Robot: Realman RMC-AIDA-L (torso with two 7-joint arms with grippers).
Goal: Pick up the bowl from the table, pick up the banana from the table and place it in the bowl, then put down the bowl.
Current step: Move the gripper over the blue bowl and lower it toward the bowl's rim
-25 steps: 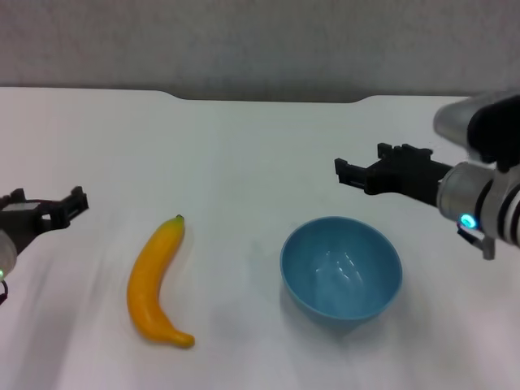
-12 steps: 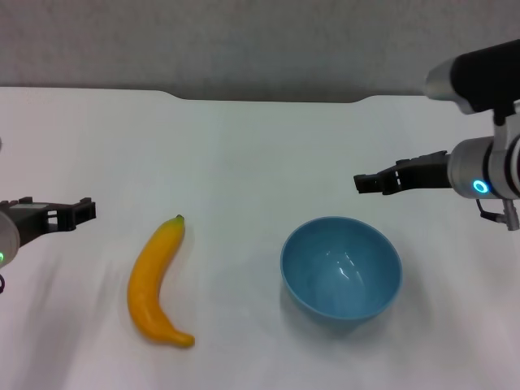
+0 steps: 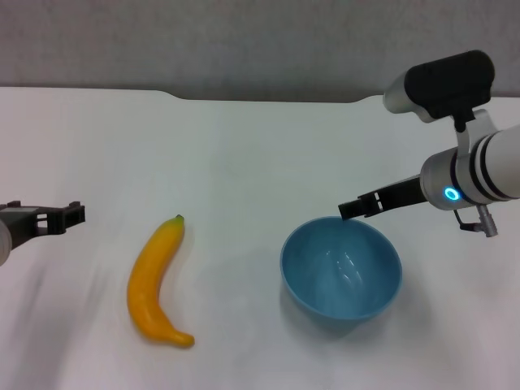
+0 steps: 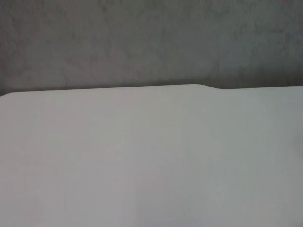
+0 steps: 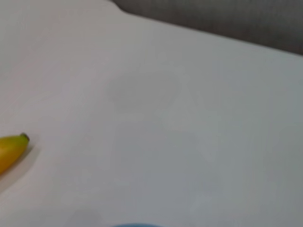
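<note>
Right gripper parked right over the bowl's far rim, so that arm was clearly the one going for the bowl

We had the right gripper (image 3: 351,210) hovering just above the far edge of the light-blue bowl (image 3: 341,269), empty, and seen edge-on, so we honestly couldn't tell how far its fingers were apart. The bowl sat on the white table (image 3: 244,154), just below and a touch nearer the robot than that gripper. The banana (image 3: 156,280) lay well off to the bowl's left, long axis running roughly front to back, stem at the far end. The left gripper (image 3: 71,215) was closer to it, holding nothing, spread unclear.
</note>
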